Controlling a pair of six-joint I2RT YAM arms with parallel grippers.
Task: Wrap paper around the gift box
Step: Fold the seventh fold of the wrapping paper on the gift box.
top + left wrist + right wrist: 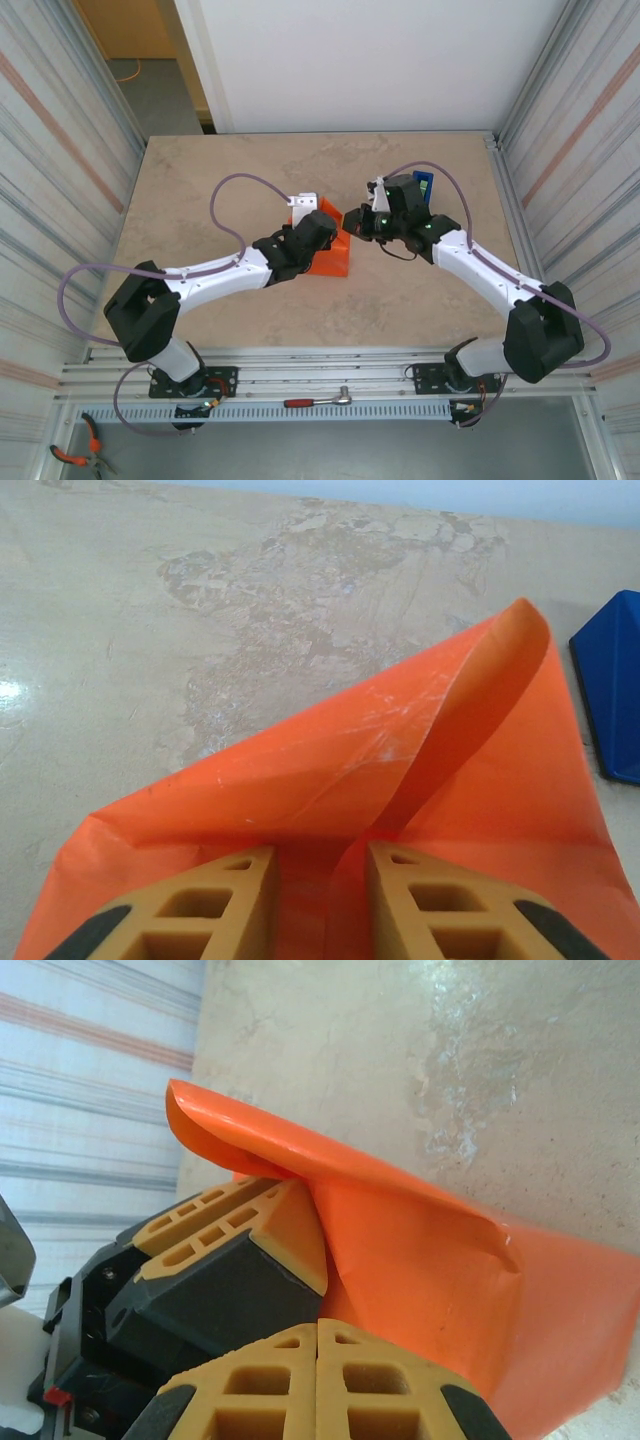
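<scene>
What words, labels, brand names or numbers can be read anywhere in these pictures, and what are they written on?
None can be read.
The paper, the blue tape dispenser, the table and the left gripper's fingers all show plain, unmarked surfaces.
Any marking on the red-handled tool in the top view is too small to tell.

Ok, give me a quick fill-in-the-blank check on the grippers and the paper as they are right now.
1. The right gripper has its jaws ___.
2. The left gripper has a raised fold of the paper ___ its fingers.
3. The tape dispenser near the paper is coloured ___.

Missing words: shut; between; blue.
</scene>
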